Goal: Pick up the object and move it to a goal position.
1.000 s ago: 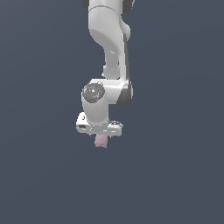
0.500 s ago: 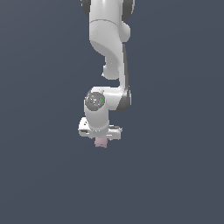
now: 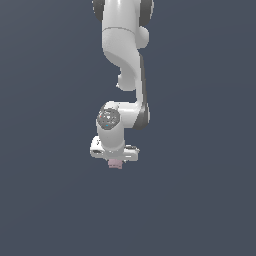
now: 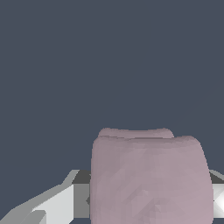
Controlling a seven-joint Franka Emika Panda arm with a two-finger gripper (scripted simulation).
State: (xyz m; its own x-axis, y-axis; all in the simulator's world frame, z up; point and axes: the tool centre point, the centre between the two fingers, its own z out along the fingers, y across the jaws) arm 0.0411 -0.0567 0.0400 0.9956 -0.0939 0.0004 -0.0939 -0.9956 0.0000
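Note:
The object (image 3: 115,164) is a small pale dusty-pink lumpy block. In the exterior view it pokes out just below the white hand of my arm, near the middle of the picture. My gripper (image 3: 115,161) is shut on it but it still stands on the ground. In the wrist view the block (image 4: 148,175) fills the near part of the picture, with grey-white fingers (image 4: 52,203) showing on either side of it. Its lower part is hidden by the picture's edge.
The white arm (image 3: 125,60) hangs down from the top of the exterior view. Behind it there is only a plain dark blue-grey background. No goal marker shows in either view.
The arm has moved the hand a little down toward the pink block, and the wrist has turned slightly. The hand has only just reached the block.

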